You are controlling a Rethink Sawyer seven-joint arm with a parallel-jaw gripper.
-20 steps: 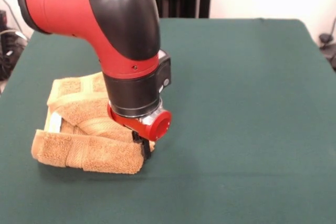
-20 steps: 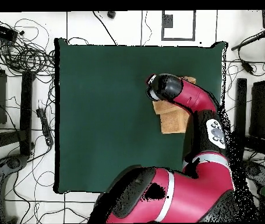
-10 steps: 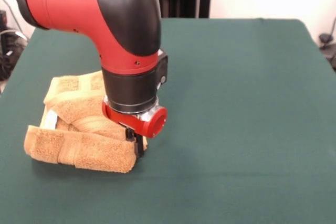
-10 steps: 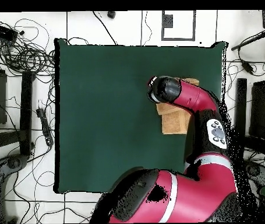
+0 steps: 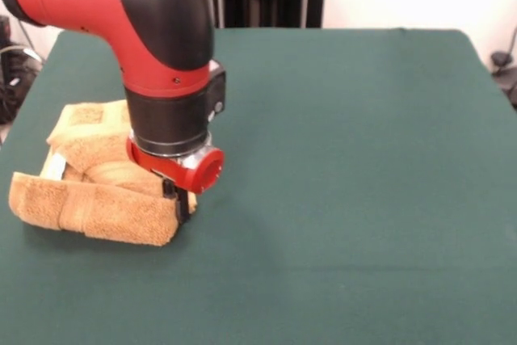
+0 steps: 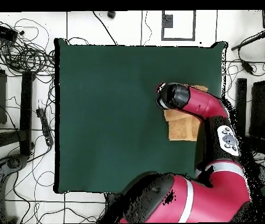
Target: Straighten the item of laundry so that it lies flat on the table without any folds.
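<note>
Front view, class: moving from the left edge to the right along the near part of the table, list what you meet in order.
Folded tan towel → the gripper at the towel's right end → bare green table to the right edge.

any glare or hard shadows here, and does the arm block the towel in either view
Front view: even light, no glare on the green table; only a faint soft shadow beside the folded towel; the arm hides part of it, gripper at its corner. Overhead view: the arm covers much of the towel; the floor around looks bright.
</note>
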